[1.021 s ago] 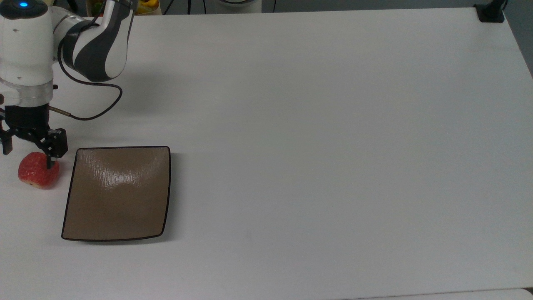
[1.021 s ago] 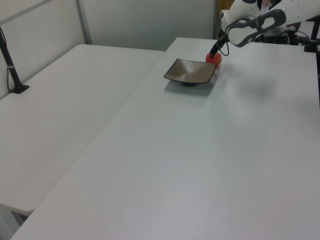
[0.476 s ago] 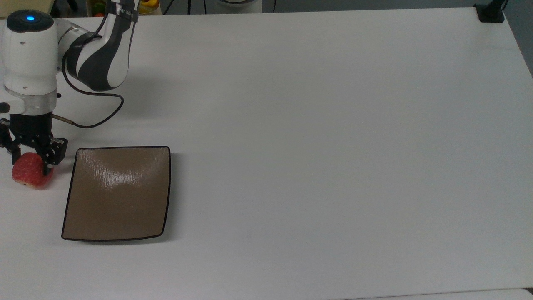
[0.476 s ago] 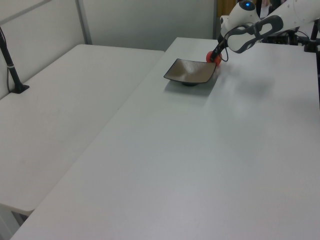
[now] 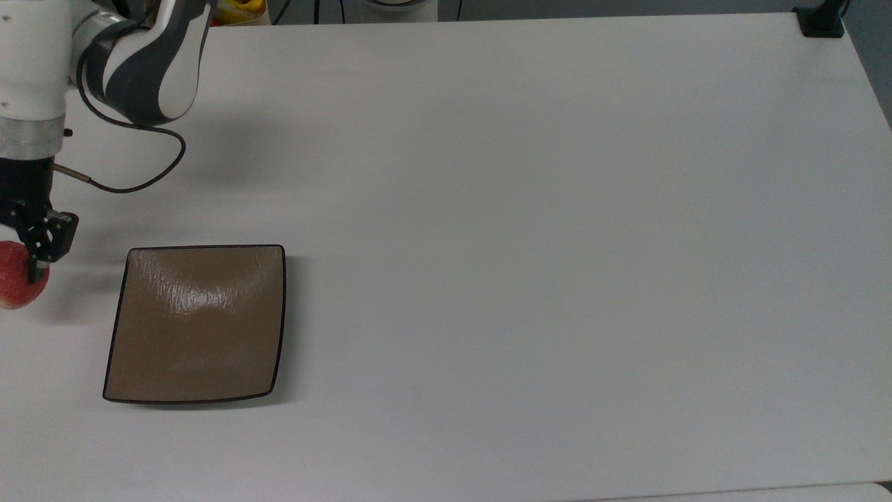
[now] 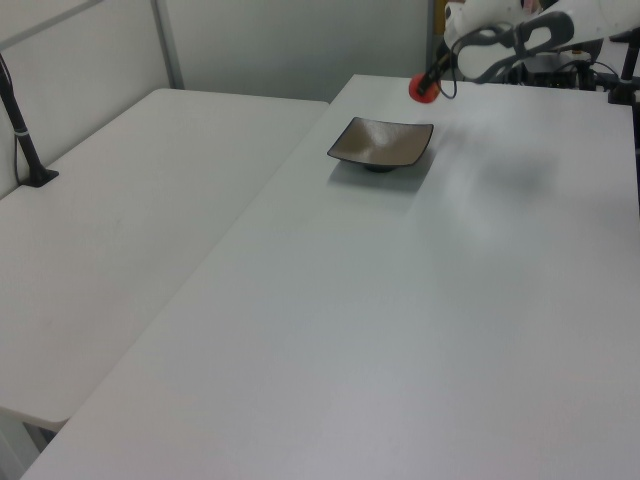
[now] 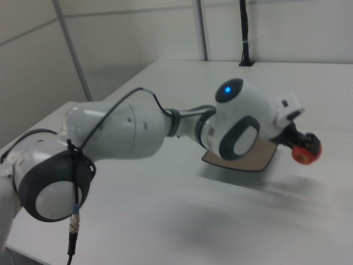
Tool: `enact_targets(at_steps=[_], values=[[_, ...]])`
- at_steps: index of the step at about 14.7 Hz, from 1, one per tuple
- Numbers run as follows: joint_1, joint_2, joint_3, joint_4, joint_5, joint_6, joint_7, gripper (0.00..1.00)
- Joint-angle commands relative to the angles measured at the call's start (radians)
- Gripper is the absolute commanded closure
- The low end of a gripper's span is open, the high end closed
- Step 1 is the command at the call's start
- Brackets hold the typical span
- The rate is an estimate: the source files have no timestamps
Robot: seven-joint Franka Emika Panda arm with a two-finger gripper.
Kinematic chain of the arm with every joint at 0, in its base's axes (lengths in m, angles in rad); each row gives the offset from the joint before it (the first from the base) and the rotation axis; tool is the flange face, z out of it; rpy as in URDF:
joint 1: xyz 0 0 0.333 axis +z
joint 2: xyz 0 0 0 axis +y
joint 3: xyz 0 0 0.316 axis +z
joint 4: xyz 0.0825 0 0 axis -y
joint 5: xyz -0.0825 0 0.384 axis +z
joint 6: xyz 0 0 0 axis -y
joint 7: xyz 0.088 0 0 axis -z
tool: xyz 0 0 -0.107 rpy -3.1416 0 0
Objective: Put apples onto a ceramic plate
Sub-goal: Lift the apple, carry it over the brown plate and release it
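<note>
The gripper (image 5: 21,261) sits at the far left edge of the top view, its 2 fingers closed around the apple (image 5: 15,284), which is partly cut off by the picture border. In the left view the apple (image 6: 422,88) hangs in the gripper (image 6: 427,84) clear above the counter (image 6: 420,300), up and just to the left view's right of the plate (image 6: 380,144), near the counter's far edge. In the right view the apple (image 7: 305,154) is held in the air at the gripper (image 7: 302,147), past the right view's right side of the plate (image 7: 253,157), with a soft shadow on the counter (image 7: 165,210) beneath.

The plate (image 5: 196,322) lies flat on the counter (image 5: 557,244), bare, with its thin dark rim unbroken on all 4 sides. A strip of bare counter separates its left rim from the apple in the top view; the 2 are not touching.

In the top view, everything to the right of the plate is open white surface out to the counter's right edge, where a black clamp base (image 5: 822,21) sits at the far corner. In the left view a second white table (image 6: 130,220) abuts the counter along 1 long seam, carrying a black post (image 6: 22,125) at the left view's left. The arm's white and grey links (image 5: 146,63) and a looping black cable (image 5: 132,174) occupy the top view's upper left corner.
</note>
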Motion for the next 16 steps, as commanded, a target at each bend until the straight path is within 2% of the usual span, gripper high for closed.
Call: enact_targets(at_steps=[1, 4, 6, 8, 10, 16], values=[[0.007, -0.115, 0.073, -0.086, -0.01, -0.015, 0.043, 0.53], [0.059, -0.17, 0.074, -0.143, -0.012, -0.081, 0.065, 0.5], [0.09, -0.164, 0.074, -0.159, -0.044, -0.121, 0.066, 0.42], [0.113, -0.143, 0.073, -0.17, -0.065, -0.123, 0.066, 0.0], [0.127, -0.121, 0.073, -0.167, -0.102, -0.123, 0.066, 0.0], [0.124, -0.113, 0.073, -0.169, -0.104, -0.123, 0.068, 0.0]])
